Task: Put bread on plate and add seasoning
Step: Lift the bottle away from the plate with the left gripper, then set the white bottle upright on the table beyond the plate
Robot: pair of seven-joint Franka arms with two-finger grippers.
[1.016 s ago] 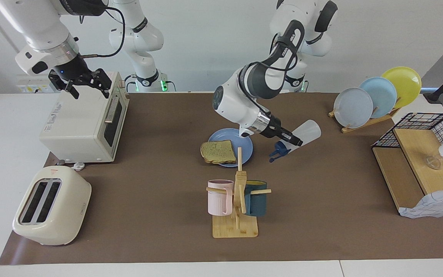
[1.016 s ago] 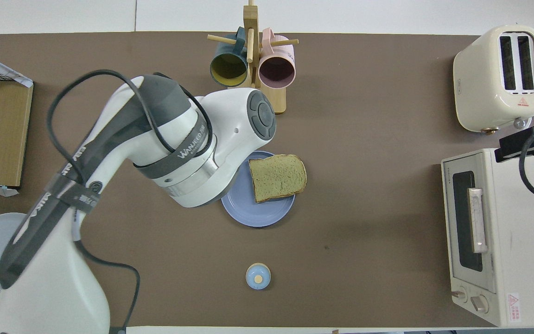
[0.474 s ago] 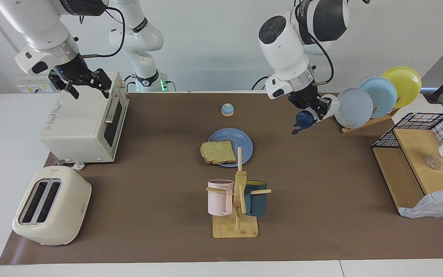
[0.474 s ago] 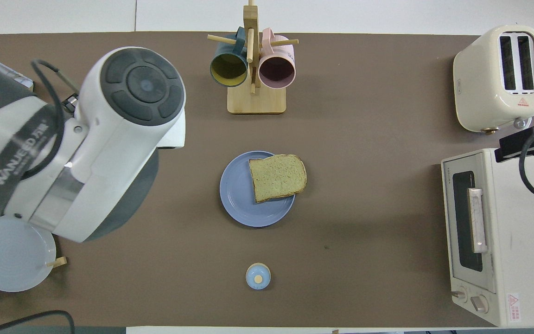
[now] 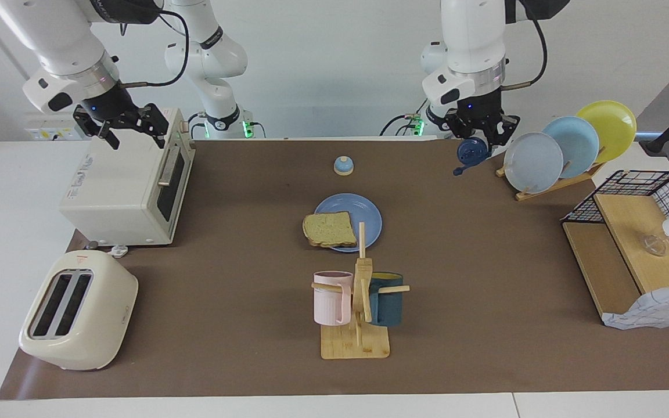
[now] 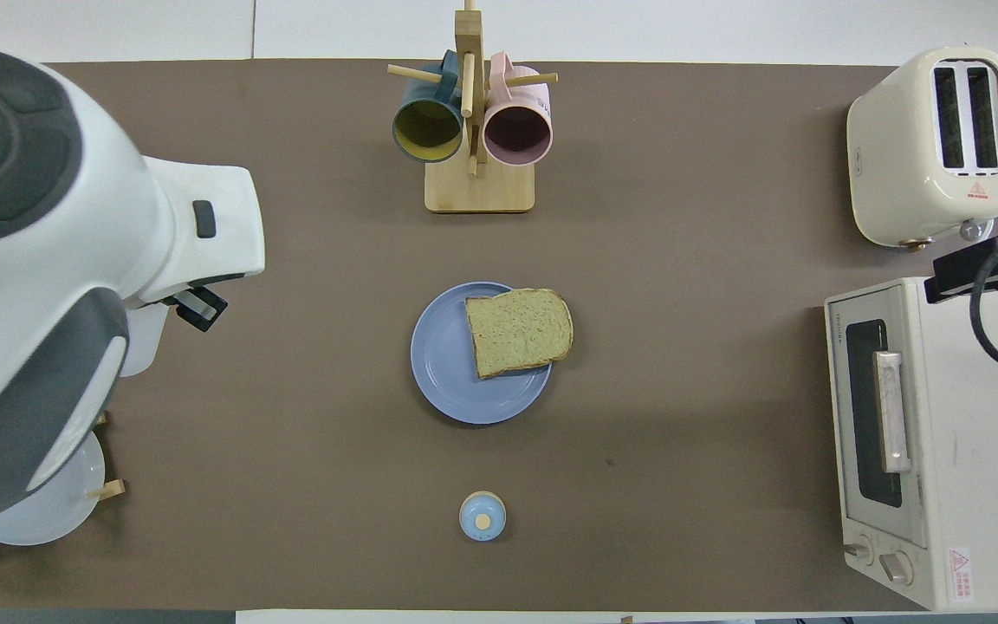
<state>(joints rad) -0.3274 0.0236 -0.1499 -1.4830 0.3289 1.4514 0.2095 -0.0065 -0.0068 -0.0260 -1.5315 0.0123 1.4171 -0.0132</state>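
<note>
Facing view first: the bread [image 5: 328,229] is seen lying on the plate [image 5: 369,213], its crust overhanging the rim at about eight o'clock, at the middle of the desk [image 5: 485,325]. In the overhead view the same overhang is read at two to three o'clock of the plate [image 6: 443,368], the bread [image 6: 518,331] covering less than half of it.

The seasoning [image 5: 471,152] is held up in the air by the left hand [image 5: 481,129], which is clamped shut on it, over the desk just beside the plate rack [image 5: 549,184]. Only the navy cap is clearly made out, with the flip lid apparently hanging open below it; the pale body is probably hidden by the hand. The right hand [image 5: 121,121] is held wide open and empty over the toaster oven [image 5: 119,186], where that arm waits.

A bell [image 5: 342,165] stands at twelve o'clock of the plate, and a mug tree [image 5: 360,302] at six o'clock.

Several risks are judged from here. With the lid hanging open, contents could be spilled onto the desk if the bottle is tipped. The racked plates could be struck, so close is the hand to them. The overhanging bread could be pushed off the rim if it is brushed.
</note>
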